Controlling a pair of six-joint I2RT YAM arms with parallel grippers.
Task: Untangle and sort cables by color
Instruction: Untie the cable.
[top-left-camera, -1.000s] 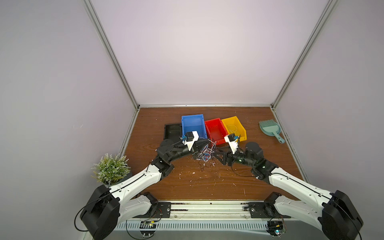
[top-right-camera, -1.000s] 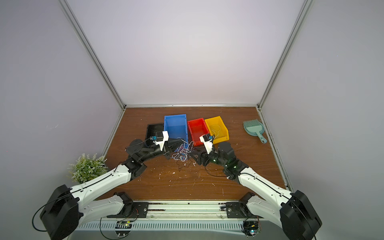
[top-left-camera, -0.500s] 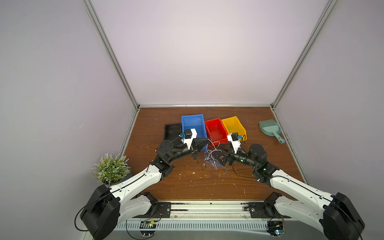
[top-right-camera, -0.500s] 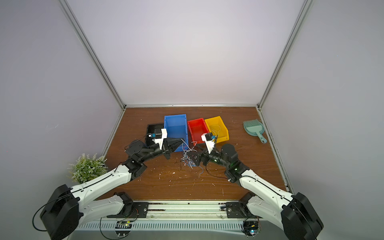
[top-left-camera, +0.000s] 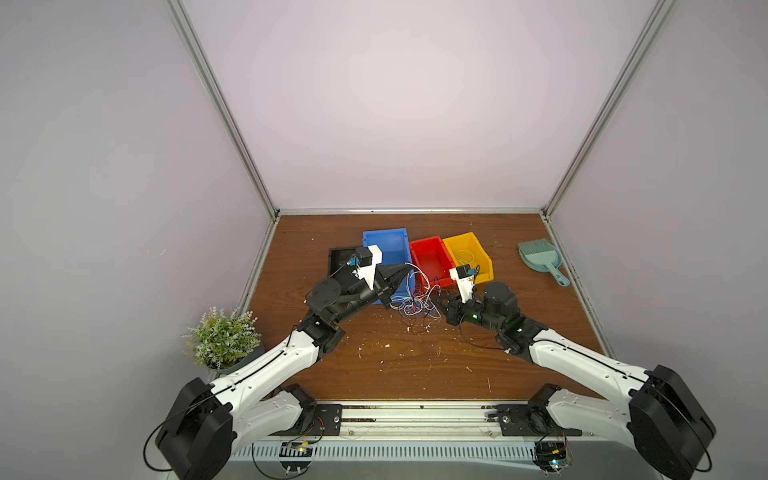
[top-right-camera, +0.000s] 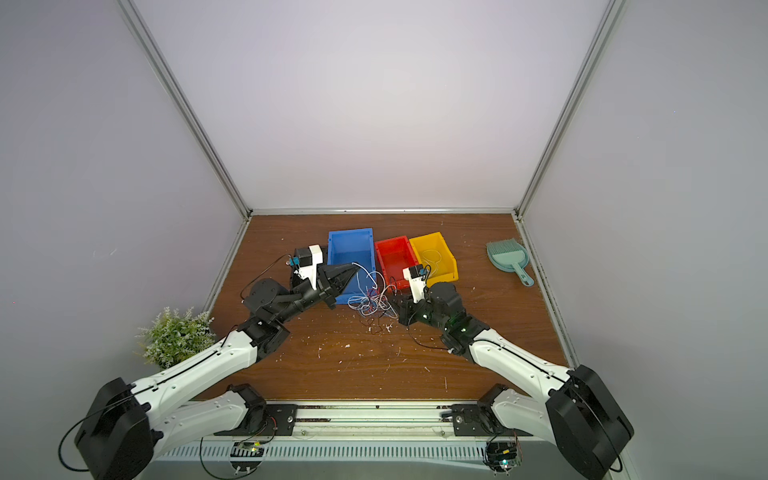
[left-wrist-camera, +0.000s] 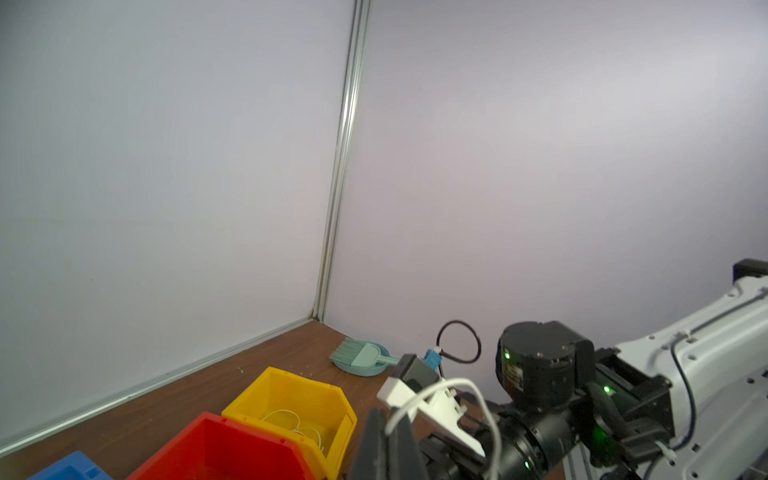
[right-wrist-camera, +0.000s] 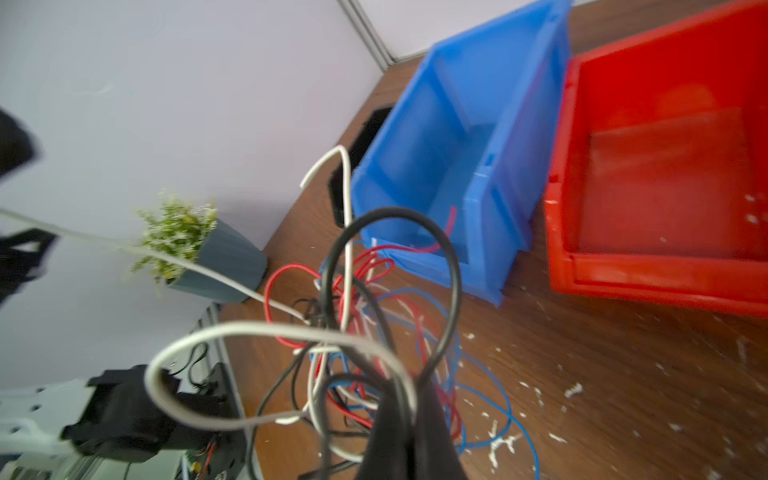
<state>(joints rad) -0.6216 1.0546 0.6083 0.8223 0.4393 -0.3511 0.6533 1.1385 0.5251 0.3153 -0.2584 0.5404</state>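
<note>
The tangle of cables (top-left-camera: 415, 299) hangs over the table (top-left-camera: 415, 365) just in front of the blue bin (top-left-camera: 384, 249), between the 2 tools. The left tool (top-left-camera: 405, 270) hangs above it, clamped tight on 1 white cable (left-wrist-camera: 451, 381) that trails down into the heap. The right tool (top-left-camera: 436, 304), low at the heap's edge, is pinched closed on black and white strands.
</note>
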